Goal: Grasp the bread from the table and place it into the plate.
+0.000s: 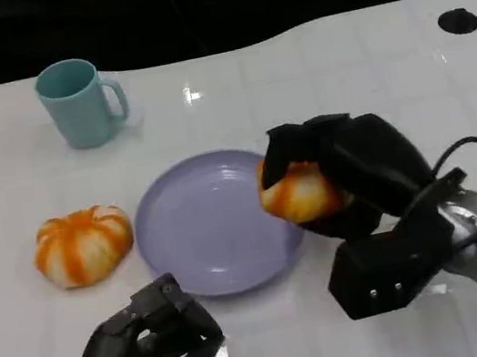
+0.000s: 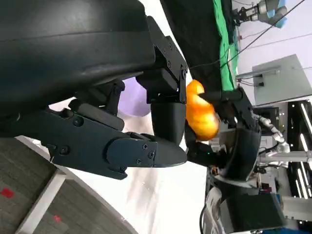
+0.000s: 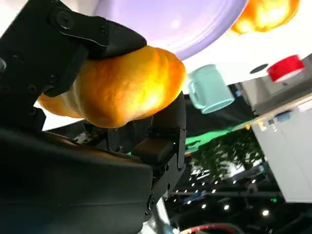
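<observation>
My right hand (image 1: 352, 168) grips an orange-and-white bread roll (image 1: 299, 194) at the right rim of the lavender plate (image 1: 205, 226). In the right wrist view the black fingers (image 3: 87, 36) wrap the roll (image 3: 126, 87) close to the plate (image 3: 180, 22). The left wrist view has the held roll (image 2: 201, 111) in the right hand (image 2: 239, 141) beyond the plate (image 2: 134, 97). A second striped roll (image 1: 83, 245) lies on the table left of the plate. My left hand (image 1: 149, 351) sits low at the front left, fingers curled, holding nothing.
A teal mug (image 1: 80, 102) stands at the back left of the white table (image 1: 341, 77). Black round holes (image 1: 457, 20) mark the table's far corners. In the right wrist view the mug (image 3: 209, 90) and the other roll (image 3: 265, 14) lie beyond the plate.
</observation>
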`<action>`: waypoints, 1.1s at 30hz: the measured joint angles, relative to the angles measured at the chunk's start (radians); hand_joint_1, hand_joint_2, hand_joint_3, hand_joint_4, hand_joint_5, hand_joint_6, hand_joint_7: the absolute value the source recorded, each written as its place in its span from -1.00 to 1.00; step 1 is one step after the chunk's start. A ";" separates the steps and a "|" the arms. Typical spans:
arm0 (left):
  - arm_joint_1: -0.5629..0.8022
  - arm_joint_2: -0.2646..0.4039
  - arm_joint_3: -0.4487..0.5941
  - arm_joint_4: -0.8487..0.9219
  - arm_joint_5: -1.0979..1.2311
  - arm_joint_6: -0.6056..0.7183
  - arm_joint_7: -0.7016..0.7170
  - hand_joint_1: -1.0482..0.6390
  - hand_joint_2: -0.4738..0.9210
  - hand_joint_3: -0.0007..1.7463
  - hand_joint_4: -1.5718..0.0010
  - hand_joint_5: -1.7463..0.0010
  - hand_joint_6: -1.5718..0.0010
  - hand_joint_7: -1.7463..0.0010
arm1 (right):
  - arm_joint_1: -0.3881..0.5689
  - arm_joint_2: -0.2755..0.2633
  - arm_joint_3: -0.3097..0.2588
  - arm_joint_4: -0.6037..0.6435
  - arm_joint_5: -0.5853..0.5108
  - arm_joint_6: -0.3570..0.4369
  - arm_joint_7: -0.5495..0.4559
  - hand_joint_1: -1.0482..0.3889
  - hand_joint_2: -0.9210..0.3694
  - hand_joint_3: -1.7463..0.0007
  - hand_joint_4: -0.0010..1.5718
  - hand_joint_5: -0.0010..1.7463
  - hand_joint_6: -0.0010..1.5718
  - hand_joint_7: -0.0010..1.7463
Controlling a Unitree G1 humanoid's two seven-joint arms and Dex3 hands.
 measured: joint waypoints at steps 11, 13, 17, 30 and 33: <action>0.009 -0.001 -0.008 -0.014 0.001 -0.001 -0.001 -0.40 1.00 -0.66 0.15 -1.00 0.24 -0.75 | -0.150 0.135 0.040 0.222 -0.005 0.020 -0.004 0.23 -0.09 -0.47 0.07 1.00 0.03 0.50; 0.011 -0.001 -0.008 -0.019 0.000 -0.001 -0.001 -0.40 1.00 -0.65 0.15 -1.00 0.24 -0.75 | -0.179 0.161 0.038 0.270 0.008 0.040 0.000 0.22 -0.22 -0.26 -0.02 0.87 0.04 0.15; 0.015 -0.001 -0.008 -0.024 0.000 0.000 -0.001 -0.40 1.00 -0.65 0.15 -1.00 0.24 -0.75 | -0.224 0.199 0.020 0.343 0.064 0.076 0.064 0.12 -0.52 0.24 -0.36 0.18 -0.12 -0.67; 0.020 -0.001 -0.022 -0.036 0.008 0.002 0.000 -0.41 1.00 -0.63 0.16 -1.00 0.24 -0.77 | -0.266 0.145 0.094 0.271 0.020 0.185 0.290 -0.62 -1.00 0.58 -1.00 -0.80 -0.78 -1.00; 0.020 -0.001 -0.026 -0.041 0.008 0.002 0.000 -0.39 1.00 -0.63 0.16 -1.00 0.25 -0.77 | -0.246 0.126 0.095 0.204 0.024 0.198 0.327 -0.62 -1.00 0.57 -0.99 -0.78 -0.79 -1.00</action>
